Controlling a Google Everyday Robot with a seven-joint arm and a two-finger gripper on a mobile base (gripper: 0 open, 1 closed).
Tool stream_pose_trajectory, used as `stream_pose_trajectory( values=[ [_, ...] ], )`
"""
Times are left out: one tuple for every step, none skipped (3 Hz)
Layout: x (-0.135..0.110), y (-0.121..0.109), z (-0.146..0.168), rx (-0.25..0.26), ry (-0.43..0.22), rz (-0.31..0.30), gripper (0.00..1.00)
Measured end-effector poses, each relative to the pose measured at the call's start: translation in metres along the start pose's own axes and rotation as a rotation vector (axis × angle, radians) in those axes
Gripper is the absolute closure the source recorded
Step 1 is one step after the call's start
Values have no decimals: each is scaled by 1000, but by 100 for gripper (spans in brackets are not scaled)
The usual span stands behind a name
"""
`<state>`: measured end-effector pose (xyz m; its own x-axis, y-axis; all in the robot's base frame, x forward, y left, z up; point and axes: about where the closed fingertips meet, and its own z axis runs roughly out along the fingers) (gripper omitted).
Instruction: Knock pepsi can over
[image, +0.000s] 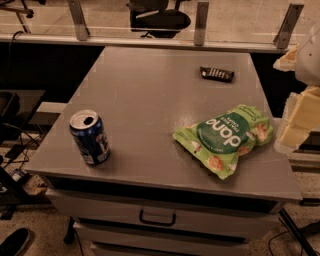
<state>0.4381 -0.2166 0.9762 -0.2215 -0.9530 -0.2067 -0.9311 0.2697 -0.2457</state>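
Grey cabinet top (150, 95): pepsi can (90, 138) upright, well left of green snack bag (225, 139). My gripper (301, 116) sits right of the bag; it is wide open. Recommend pushing sideways, high on the can.

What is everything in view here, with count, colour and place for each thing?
pepsi can: one, dark blue with silver top, upright near the table's front left corner
snack bag: one, green, lying flat at the front right
wrapped bar: one, black, far right of the tabletop
table: one, grey, centre of view, drawers below
drawer handle: one, dark, on the top drawer's front
chair: one, black, behind the rail at the top
shoe: one, black, on the floor at bottom left
gripper: one, cream, at the right edge beside the table, far from the can
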Motion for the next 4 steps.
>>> stream_pose_trajectory(
  values=[
    [-7, -2, 2, 0, -13, -3, 0],
    [-35, -6, 13, -13, -63, -17, 0],
    [-82, -8, 30, -36, -176, -34, 0],
    [-152, 11, 55, -86, -322, -83, 0]
  ],
)
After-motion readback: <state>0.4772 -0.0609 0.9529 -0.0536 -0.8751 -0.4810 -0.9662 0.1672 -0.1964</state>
